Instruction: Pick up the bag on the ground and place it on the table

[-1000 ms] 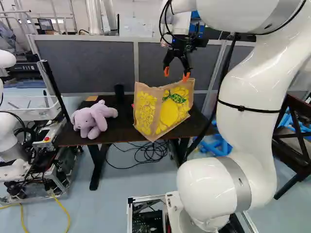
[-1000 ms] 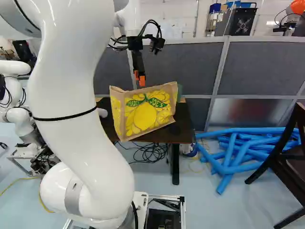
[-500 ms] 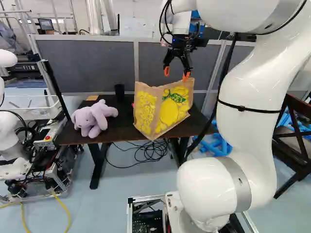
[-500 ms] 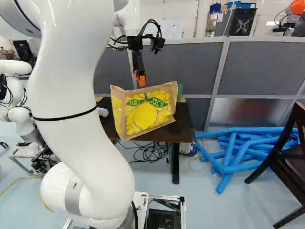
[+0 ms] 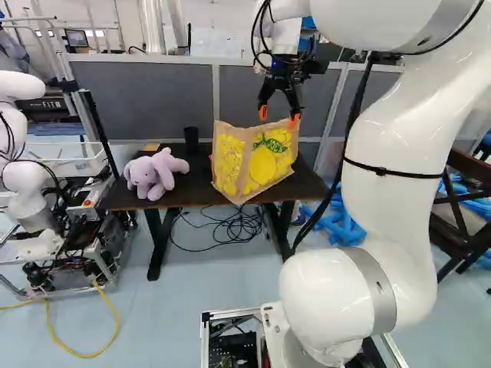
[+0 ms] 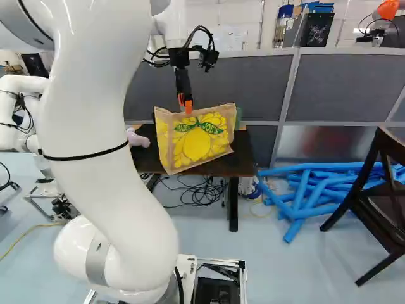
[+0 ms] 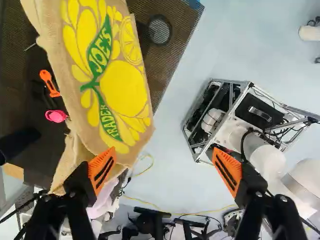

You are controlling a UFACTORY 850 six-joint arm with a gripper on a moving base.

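In the left base view my gripper point(image 5: 278, 117) hangs at the top edge of the yellow-printed tan bag point(image 5: 257, 163), which stands leaning on the dark table point(image 5: 192, 192). One orange fingertip overlaps the bag's top in that view. The bag point(image 6: 196, 140) shows its lemon print in the right base view. Seen from the wrist, the gripper point(image 7: 165, 170) is open, fingers wide apart with nothing held; one finger overlaps the bag point(image 7: 122, 87), the other stands off to its side over the floor. Whether that finger touches the bag, I cannot tell.
A purple plush toy point(image 5: 156, 173) and a black cup point(image 5: 191, 138) are on the table, cables point(image 5: 230, 228) beneath. Grey partitions point(image 6: 354, 85) stand behind. Blue tubes point(image 6: 310, 196) and a dark chair point(image 6: 380, 196) lie to the right; another robot point(image 5: 31, 192) stands left.
The base has moved back from the table, so the scene looks smaller and shifted in both base views. My arm keeps its pose against its lowest joint, and the gripper stays open.
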